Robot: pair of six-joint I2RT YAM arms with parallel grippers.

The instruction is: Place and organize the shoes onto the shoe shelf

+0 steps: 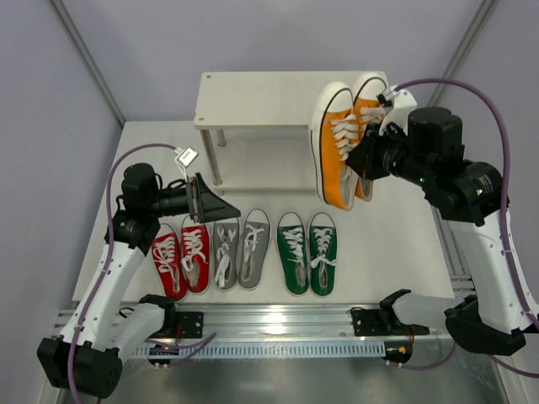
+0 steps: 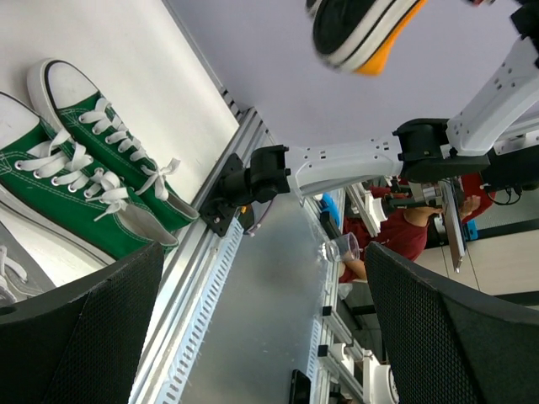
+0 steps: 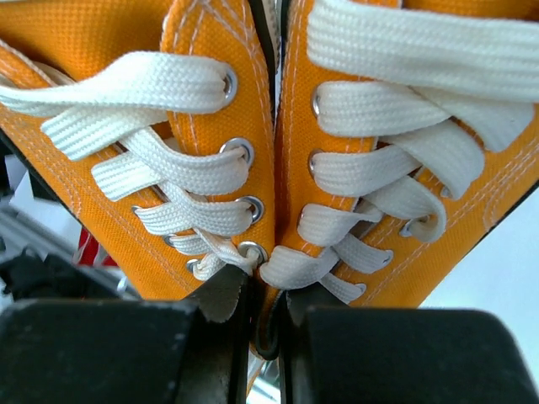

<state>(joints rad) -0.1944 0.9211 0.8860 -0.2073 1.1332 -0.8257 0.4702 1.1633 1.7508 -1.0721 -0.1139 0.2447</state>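
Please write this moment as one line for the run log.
right gripper: shut on orange pair, in air near shoe shelf | left gripper: open, empty | red pair, grey pair, green pair: on table

The orange pair [image 1: 341,143] hangs side by side above the right end of the shelf [image 1: 261,97]. Red pair [image 1: 181,255], grey pair [image 1: 240,252] and green pair [image 1: 307,251] line the desk [image 1: 396,244] in 1 row.

Orange pair [image 1: 341,143]: orange canvas, white laces and toe caps, silver eyelets, black underside with a white edge. Red pair [image 1: 181,257], grey pair [image 1: 240,251], green pair [image 1: 307,252]: same white laces, toe caps, soles. Green has white stitching. Shoe shelf [image 1: 269,97]: pale cream boards, silvery legs. Counter [image 1: 396,244]: white. Left arm [image 1: 109,278], right arm [image 1: 497,252]: white links, black joints. Cables [image 1: 438,81]: purple.
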